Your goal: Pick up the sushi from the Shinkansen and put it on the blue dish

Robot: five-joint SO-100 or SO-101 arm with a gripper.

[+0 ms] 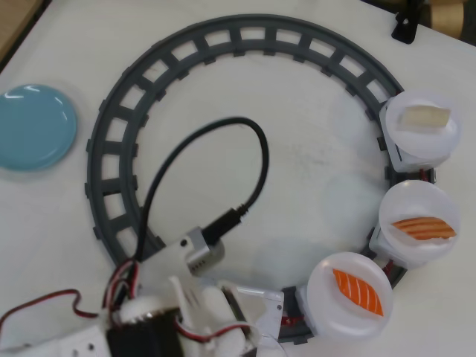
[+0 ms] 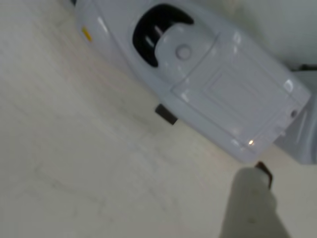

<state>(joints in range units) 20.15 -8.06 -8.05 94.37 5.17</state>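
Observation:
The sushi point(image 1: 358, 291), deep orange with white stripes, lies on the round white plate point(image 1: 324, 312) of the first car at the lower right of the overhead view. The white Shinkansen point(image 2: 213, 89) fills the top of the wrist view, black windshield at upper left; in the overhead view its nose point(image 1: 262, 306) is partly hidden under my arm. My gripper point(image 1: 212, 309) hangs over the train's front, left of the sushi and apart from it. One blurred fingertip point(image 2: 250, 208) shows. The blue dish point(image 1: 36, 126) lies empty at the far left.
A grey ring of track point(image 1: 111, 149) circles the table. Two more plate cars carry a paler striped orange piece point(image 1: 422, 227) and a cream-white piece point(image 1: 424, 119). A black cable point(image 1: 223, 126) loops inside the ring from the wrist camera point(image 1: 199, 251).

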